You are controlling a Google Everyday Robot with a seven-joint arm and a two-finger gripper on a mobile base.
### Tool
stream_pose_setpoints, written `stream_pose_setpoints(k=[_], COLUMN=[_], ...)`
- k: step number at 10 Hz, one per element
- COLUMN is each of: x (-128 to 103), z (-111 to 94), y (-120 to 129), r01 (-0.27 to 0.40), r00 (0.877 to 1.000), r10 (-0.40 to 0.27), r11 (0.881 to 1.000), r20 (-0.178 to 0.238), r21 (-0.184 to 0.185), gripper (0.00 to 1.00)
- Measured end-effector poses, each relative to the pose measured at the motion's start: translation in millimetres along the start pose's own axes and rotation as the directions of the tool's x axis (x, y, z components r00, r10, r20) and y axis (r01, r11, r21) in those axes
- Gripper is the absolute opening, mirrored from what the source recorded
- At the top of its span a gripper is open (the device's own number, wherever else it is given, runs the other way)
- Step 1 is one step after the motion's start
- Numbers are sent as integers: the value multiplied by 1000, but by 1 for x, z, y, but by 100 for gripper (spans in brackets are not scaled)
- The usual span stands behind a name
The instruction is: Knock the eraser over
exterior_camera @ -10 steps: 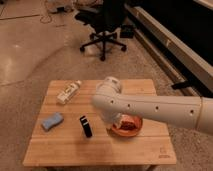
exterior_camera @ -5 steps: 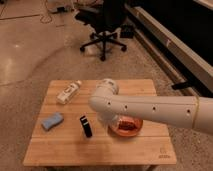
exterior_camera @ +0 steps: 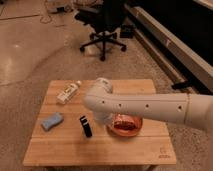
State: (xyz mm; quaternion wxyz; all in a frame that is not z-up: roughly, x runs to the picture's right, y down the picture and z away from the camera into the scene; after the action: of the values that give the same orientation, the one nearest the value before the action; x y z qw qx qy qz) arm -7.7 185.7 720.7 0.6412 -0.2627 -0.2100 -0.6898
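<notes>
Camera view showed me a concrete floor (exterior_camera: 30, 47), an office chair (exterior_camera: 102, 30), and the wooden table (exterior_camera: 100, 150). My arm (exterior_camera: 150, 107) crossed it, gripper (exterior_camera: 103, 119) partly open beside the copper bowl (exterior_camera: 128, 128). Eraser (exterior_camera: 85, 126) stood upright between the blue sponge (exterior_camera: 52, 121) and the bowl.

Worktop (exterior_camera: 150, 149): pale wooden slats, rectangular, standing on a speckled floor (exterior_camera: 30, 55).

Landmark is the eraser (exterior_camera: 86, 126), black, standing on end on the worktop.
- Light-blue sponge (exterior_camera: 52, 121): lies flat left of the eraser, apart from it.
- White bottle (exterior_camera: 68, 92): lies on its side, behind and left of the eraser.
- Copper-coloured bowl (exterior_camera: 126, 125): right of the eraser, not touching.
- Gripper (exterior_camera: 104, 119): over the worktop just right of the eraser, mostly hidden under the arm (exterior_camera: 145, 106).
</notes>
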Motion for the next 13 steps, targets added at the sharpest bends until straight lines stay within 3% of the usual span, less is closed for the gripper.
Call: stream_pose_setpoints(k=[3, 7, 10, 13], x=[10, 7, 10, 13], z=[17, 12, 13, 15], y=[13, -23, -8, -18], r01=[8, 23, 37, 44], r00=[1000, 1000, 999, 999], r10=[-8, -23, -37, -44], r11=[1000, 1000, 999, 999], r20=[8, 10, 13, 22], r21=[7, 8, 11, 14], gripper=[41, 41, 41, 41])
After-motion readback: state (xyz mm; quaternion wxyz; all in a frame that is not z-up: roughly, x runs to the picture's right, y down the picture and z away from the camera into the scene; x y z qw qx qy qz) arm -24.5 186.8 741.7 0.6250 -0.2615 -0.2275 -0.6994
